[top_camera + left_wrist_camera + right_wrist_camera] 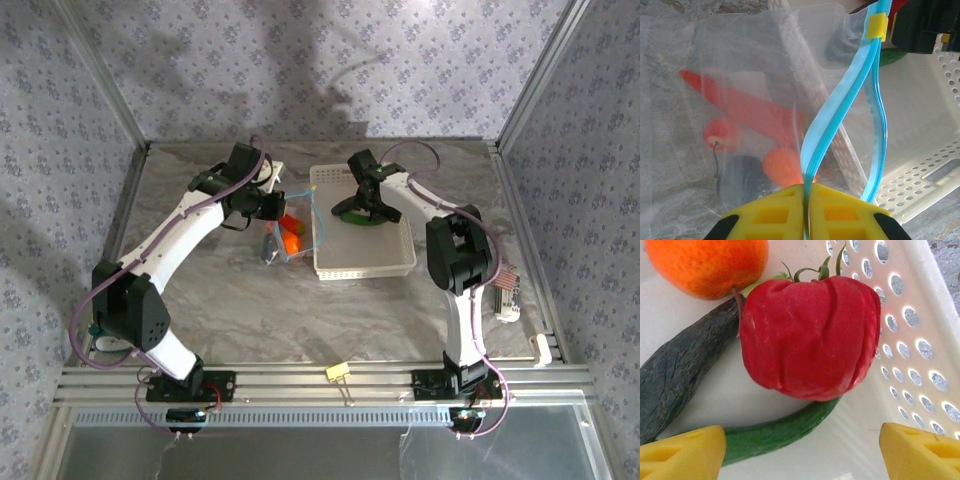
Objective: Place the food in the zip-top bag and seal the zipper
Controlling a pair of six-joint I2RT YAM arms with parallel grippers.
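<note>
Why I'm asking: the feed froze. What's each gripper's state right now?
Left gripper: jaws shut on the zipper of the zip-top bag.
Right gripper: jaws open, holding nothing, above the red pepper in the basket.

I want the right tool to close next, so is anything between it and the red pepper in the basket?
Nothing visible is. The right tool hangs open over the red pepper. The green cucumber curves along the pepper's near edge and might get pinched too.
</note>
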